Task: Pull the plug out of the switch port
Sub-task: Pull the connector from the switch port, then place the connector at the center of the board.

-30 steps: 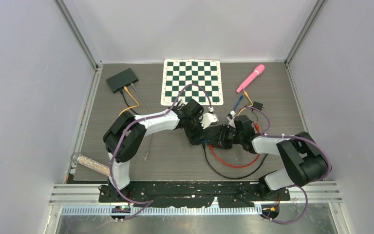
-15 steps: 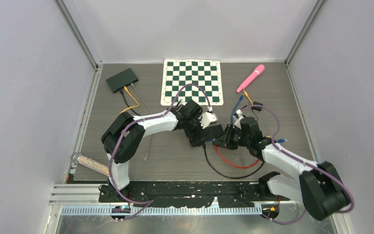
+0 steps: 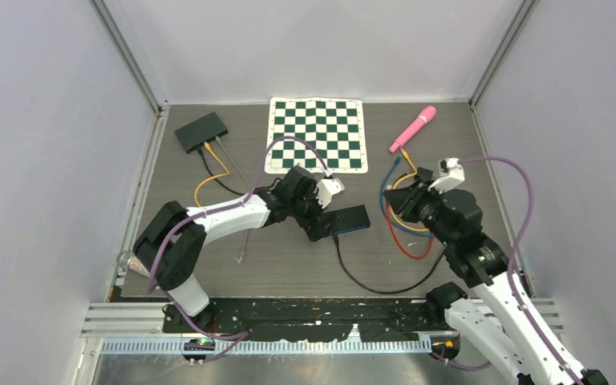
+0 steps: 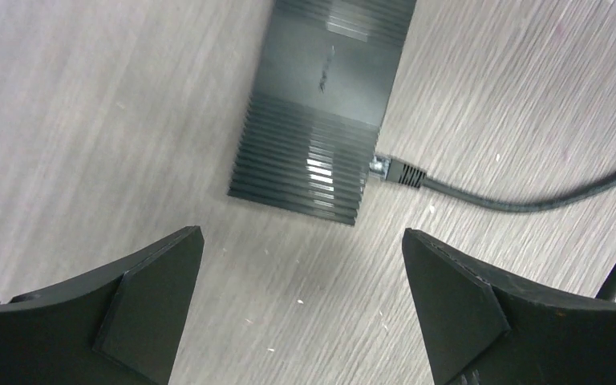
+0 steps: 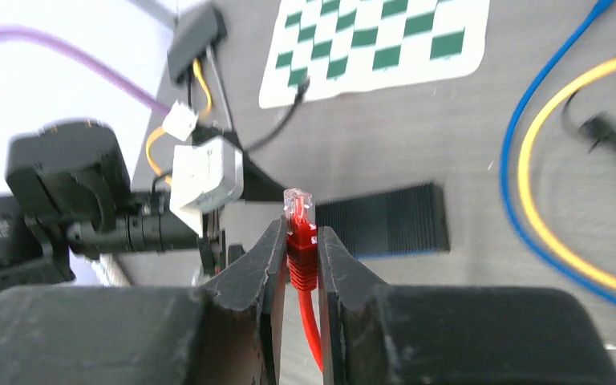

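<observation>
Shows the right hand [image 5: 299,234] pinched tight on the red plug [image 5: 301,261], clip end upward, arm raised off the bench [image 3: 289,265] and well apart from the switch [image 3: 346,218]; plug judged already free of its port. Shows the left hand [image 4: 301,234] spread wide, pointed down just beside the switch's end, probably to steady it. Shows a black cable [image 4: 405,173] plugged in. Farther back, a checkered mat [image 3: 318,132].

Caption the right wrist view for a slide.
Right claw grips the red plug, held clear of the black switch behind.
</observation>
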Motion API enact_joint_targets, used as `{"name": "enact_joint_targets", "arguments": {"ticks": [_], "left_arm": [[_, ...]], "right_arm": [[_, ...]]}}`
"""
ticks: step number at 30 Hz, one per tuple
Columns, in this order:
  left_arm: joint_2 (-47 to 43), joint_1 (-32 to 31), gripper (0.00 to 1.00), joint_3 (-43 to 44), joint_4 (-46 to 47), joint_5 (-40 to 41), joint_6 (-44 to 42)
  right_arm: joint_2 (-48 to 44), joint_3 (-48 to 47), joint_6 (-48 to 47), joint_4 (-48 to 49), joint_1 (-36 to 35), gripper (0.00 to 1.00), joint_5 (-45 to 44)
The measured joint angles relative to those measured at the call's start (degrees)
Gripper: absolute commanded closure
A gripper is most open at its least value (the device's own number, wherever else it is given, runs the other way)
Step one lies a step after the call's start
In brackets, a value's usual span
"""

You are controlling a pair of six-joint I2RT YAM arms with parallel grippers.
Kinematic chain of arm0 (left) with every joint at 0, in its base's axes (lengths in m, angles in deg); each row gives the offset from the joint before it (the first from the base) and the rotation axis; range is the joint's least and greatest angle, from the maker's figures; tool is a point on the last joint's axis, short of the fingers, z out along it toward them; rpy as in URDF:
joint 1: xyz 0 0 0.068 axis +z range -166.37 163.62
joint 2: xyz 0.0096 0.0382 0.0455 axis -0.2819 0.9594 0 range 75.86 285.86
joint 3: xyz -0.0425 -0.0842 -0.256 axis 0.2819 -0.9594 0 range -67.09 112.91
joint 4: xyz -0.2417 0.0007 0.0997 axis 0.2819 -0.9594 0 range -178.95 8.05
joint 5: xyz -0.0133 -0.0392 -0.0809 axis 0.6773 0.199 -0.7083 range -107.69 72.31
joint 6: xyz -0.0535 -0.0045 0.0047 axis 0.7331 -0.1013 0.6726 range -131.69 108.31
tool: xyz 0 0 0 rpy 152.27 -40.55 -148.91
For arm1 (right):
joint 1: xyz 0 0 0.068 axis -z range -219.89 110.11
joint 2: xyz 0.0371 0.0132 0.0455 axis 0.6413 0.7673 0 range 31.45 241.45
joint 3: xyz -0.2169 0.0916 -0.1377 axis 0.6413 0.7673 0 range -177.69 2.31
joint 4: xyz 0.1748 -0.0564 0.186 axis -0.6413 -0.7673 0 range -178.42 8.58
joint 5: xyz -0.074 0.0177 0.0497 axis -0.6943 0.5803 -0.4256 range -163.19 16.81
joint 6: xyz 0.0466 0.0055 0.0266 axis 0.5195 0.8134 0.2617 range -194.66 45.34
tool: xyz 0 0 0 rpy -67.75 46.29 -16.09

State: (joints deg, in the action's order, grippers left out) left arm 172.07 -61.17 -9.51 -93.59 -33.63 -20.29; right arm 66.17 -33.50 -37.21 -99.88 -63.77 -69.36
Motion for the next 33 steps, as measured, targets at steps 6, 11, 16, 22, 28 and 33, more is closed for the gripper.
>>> {"name": "enact_joint_targets", "arguments": {"ticks": [6, 11, 16, 22, 28, 33], "left_arm": [[-4.2, 0.2, 0.01, -0.2, 3.8, 1.4, 2.9], [-4.2, 0.2, 0.00, -0.2, 4.1, 2.8, 3.7], [-4.2, 0.2, 0.00, -0.2, 4.0, 3.0, 3.9], [-4.2, 0.2, 0.00, -0.2, 3.5, 3.1, 3.9], [-4.2, 0.2, 0.00, -0.2, 3.1, 3.1, 4.2], [-5.1, 0.2, 0.00, -2.0, 3.0, 3.6, 4.7]], "right_arm": [[-3.4, -10.6, -4.1, -5.8, 0.1, 0.95, -14.6], [-4.1, -16.0, -6.7, -8.5, 0.1, 0.95, -23.8], [-3.1, -18.8, -10.0, -8.0, 0.1, 0.95, -28.8], [11.0, -19.9, -14.0, -4.0, 0.5, 0.95, -30.8], [35.2, -21.0, -13.2, 3.8, 3.5, 0.95, -27.2], [52.3, -28.6, -9.6, 5.4, 10.5, 0.92, -18.3]]}}
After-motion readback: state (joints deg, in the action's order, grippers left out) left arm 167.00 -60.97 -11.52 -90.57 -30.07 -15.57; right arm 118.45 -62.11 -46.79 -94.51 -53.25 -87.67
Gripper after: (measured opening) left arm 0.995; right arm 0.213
